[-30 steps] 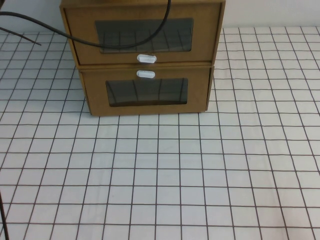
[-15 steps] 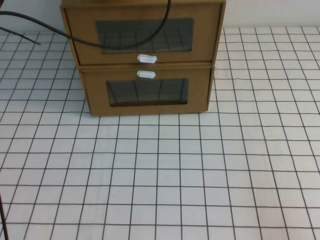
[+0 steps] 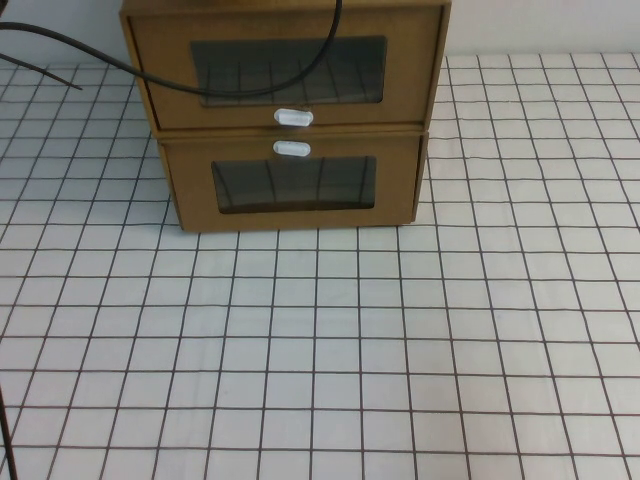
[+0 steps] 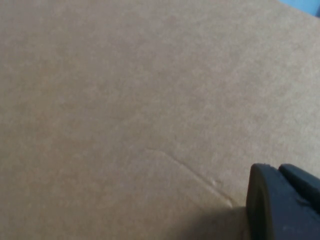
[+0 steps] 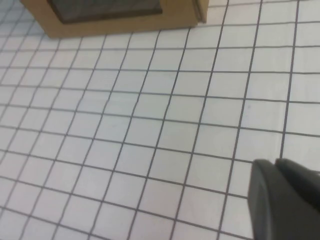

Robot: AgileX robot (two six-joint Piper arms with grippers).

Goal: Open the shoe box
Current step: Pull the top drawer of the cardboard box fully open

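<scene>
Nothing done yet: stacked shoe boxes [image 3: 395, 180] at upper centre of the high view, on the desk [image 3: 320, 340], both shut. Left gripper [image 4: 280, 200] close against cardboard (grip state impossible to tell); right gripper [image 5: 277, 195] above the desk, jaws pressed together, empty.

Count:
- 2 shoe boxes stacked at the table's far edge: upper box [image 3: 250, 22], lower box [image 3: 395, 180].
- 2 dark windows, one per front: upper window [image 3: 288, 70], lower window [image 3: 293, 184].
- 2 white handles: upper handle [image 3: 293, 117], lower handle [image 3: 291, 149].
- 1 thick black cable [image 3: 200, 90].
- 1 thinner wire [image 3: 45, 75].
- 1 table [image 3: 400, 350].
- 2 pincers: left pincer [image 4: 280, 200] against brown cardboard, right pincer [image 5: 282, 200] over the table.
</scene>
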